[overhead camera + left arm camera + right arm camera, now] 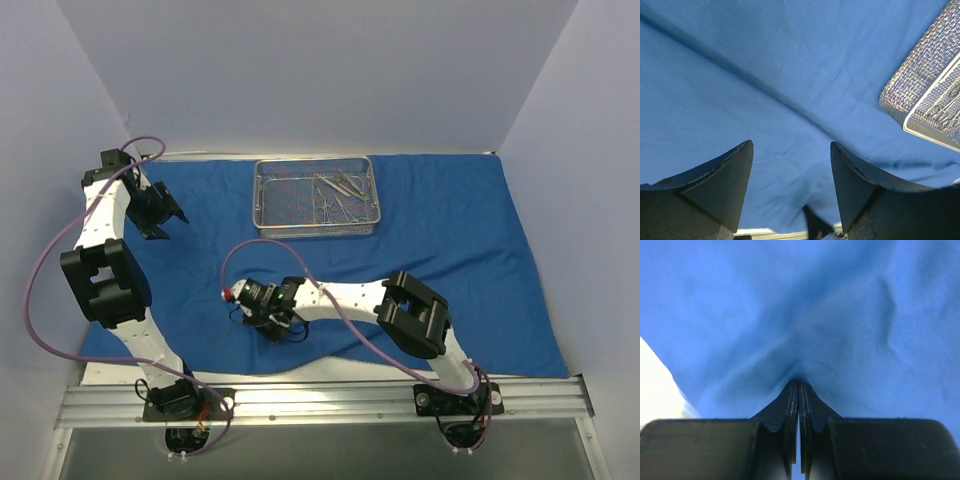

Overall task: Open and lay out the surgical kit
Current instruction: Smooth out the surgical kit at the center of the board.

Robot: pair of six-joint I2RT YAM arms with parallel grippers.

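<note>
The royal-blue cloth wrap [450, 260] lies spread flat over the table. The silver wire-mesh tray [262, 200] stands on it at the back centre, with several slim steel instruments [340, 190] lying in its right half. My left gripper [165, 215] is open and empty above the cloth's left part; in the left wrist view [791, 145] the tray's corner [925, 95] shows at the right. My right gripper [278, 328] is low over the near middle of the cloth. In the right wrist view [798, 382] it is shut, with cloth [815, 305] puckering in at its tips.
White walls close in the back and both sides. An aluminium rail [320, 400] runs along the near edge by the arm bases. A strip of bare white table [655, 380] shows beside the cloth's near edge. Purple cables loop along both arms.
</note>
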